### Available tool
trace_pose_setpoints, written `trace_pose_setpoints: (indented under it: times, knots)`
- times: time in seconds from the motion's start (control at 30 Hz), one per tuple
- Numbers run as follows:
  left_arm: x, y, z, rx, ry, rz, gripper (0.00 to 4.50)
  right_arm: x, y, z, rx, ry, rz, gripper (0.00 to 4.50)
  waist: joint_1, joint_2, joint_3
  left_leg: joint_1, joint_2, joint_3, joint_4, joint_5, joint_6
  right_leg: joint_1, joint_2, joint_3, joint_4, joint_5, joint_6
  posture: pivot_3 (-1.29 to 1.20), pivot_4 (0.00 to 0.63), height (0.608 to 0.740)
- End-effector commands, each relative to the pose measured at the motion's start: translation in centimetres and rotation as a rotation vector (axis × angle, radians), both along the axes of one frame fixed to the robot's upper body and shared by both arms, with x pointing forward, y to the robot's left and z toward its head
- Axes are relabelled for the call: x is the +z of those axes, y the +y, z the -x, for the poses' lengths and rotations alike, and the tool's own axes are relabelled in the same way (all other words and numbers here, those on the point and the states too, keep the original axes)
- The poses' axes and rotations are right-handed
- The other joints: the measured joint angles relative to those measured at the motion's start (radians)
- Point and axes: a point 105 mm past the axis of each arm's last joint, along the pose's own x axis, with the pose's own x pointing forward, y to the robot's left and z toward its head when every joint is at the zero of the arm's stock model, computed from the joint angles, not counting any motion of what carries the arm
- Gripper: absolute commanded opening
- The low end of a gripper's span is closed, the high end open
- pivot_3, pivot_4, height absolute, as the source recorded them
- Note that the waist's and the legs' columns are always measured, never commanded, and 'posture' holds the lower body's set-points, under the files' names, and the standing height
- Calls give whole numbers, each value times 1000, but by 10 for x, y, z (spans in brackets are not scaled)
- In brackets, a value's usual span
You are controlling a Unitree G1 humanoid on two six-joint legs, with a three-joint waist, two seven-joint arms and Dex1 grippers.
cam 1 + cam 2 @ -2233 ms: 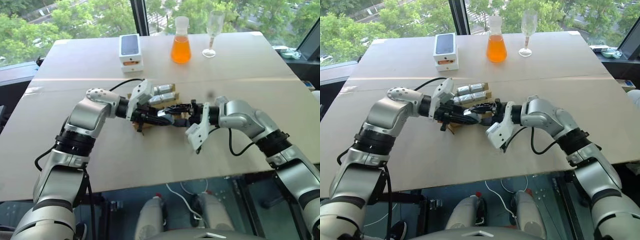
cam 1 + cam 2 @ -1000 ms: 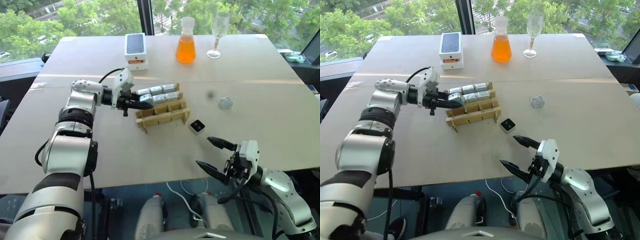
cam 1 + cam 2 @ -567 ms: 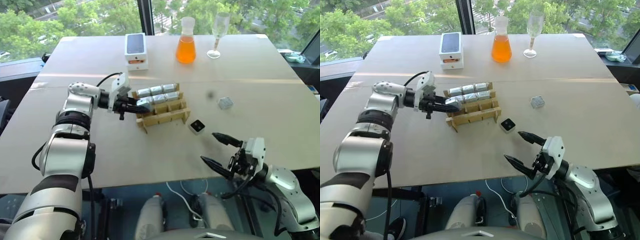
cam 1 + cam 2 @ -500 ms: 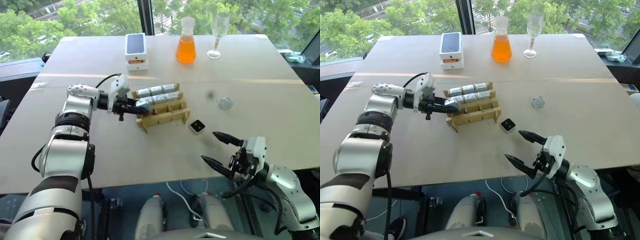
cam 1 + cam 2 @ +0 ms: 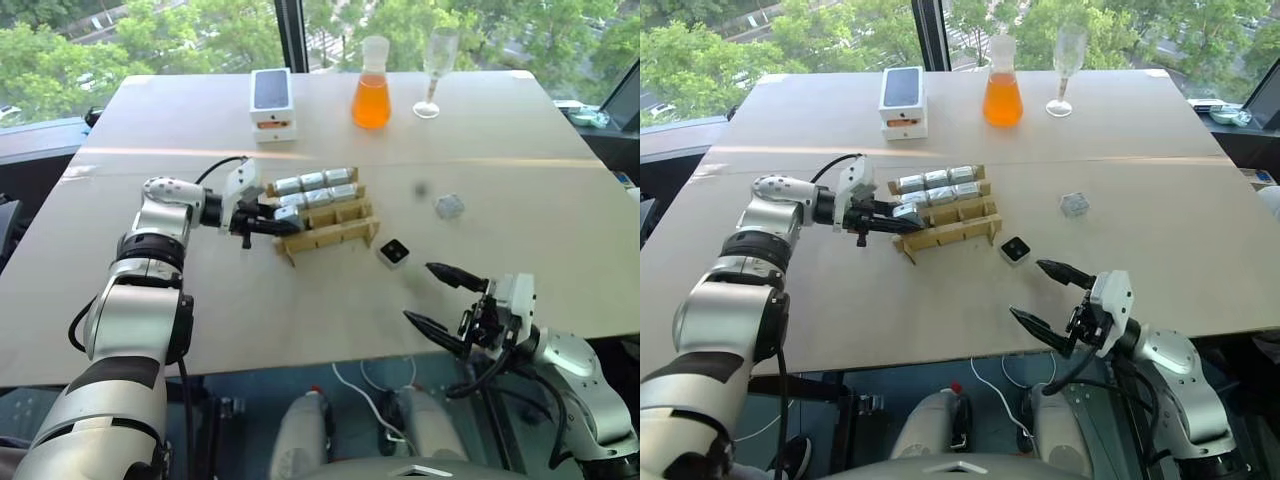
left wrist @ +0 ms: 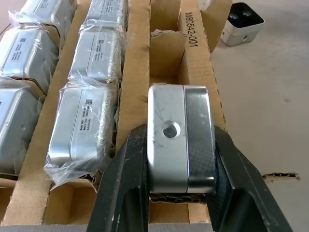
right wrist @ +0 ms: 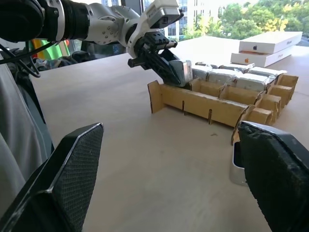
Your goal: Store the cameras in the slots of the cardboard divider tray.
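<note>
Head views: on the tan surface [image 5: 520, 190] the cardboard divider tray [image 5: 330, 228] sits near centre. The left gripper [image 5: 268, 222] at its 9 o'clock end pinches a silver-grey camera [image 5: 906, 212] in its jaws at the tray's nearest row. A white camera with a black face [image 5: 395, 253] lies at the tray's 4 o'clock, a small silver camera [image 5: 450, 206] further at 3 o'clock. A white phone box [image 5: 271, 102], an orange-filled flask [image 5: 371, 84] and a wine glass [image 5: 433, 68] stand at 12 o'clock. The right gripper [image 5: 440, 298] hovers off the near edge, jaws spread.

Left wrist view: the slat [image 6: 195, 58] reads "M80542-001"; the wrapped cameras [image 6: 87, 123] carry labels too small to read.

Right wrist view: an Apple logo marks the phone box's side.
</note>
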Motion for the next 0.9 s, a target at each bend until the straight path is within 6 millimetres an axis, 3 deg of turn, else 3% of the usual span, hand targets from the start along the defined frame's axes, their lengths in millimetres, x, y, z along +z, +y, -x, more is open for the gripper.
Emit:
trace_pose_setpoints:
  times: [0.03, 0.4, 0.47, 0.5, 0.6, 0.67, 0.9]
  knots:
    - [-1, 5, 2, -8, 22, -48, 875, 12, -6, -6, -56, -97, 6, 4395, 0, 0, 0, 1, 0, 0, 0, -1, 1, 0, 0, 0, 1, -1, 1, 0, 150, 740]
    - [0, 4, -1, 16, 32, -55, 875, 10, -5, -7, -49, -102, 13, 4395, -2, 0, 0, 6, 0, 4, 0, -2, 4, 1, 0, 4, 6, -1, 1, 0, 150, 740]
    - [3, 2, 2, -5, 61, -34, 1897, 10, -5, -7, -49, -102, 14, 4440, -2, 0, 0, 6, 0, 4, 0, -2, 4, 1, 0, 4, 6, -1, 1, 0, 150, 740]
    - [4, 1, 2, -14, 67, -26, 2094, 10, -5, -7, -48, -102, 13, 4440, -1, 0, 0, 6, 0, 4, 0, -2, 4, 1, 0, 4, 6, -1, 1, 0, 150, 740]
    - [9, -1, 1, -18, 46, -19, 3582, 10, -5, -7, -45, -100, 12, 4440, -1, 0, 0, 6, 0, 4, 0, -2, 4, 1, 0, 4, 6, -1, 1, 0, 150, 740]
    - [13, 0, 0, -13, 34, -15, 4335, 9, -5, -7, -41, -98, 16, 4440, -1, 0, 0, 7, 0, 4, 0, -2, 4, 2, 0, 4, 6, -1, 1, 0, 150, 740]
    - [36, 9, 3, -25, -36, 35, 4335, 11, -3, -12, -42, -95, 31, 4440, -4, -1, 0, 7, 1, 3, 0, -2, 4, 3, 0, 4, 6, -1, 2, 0, 150, 740]
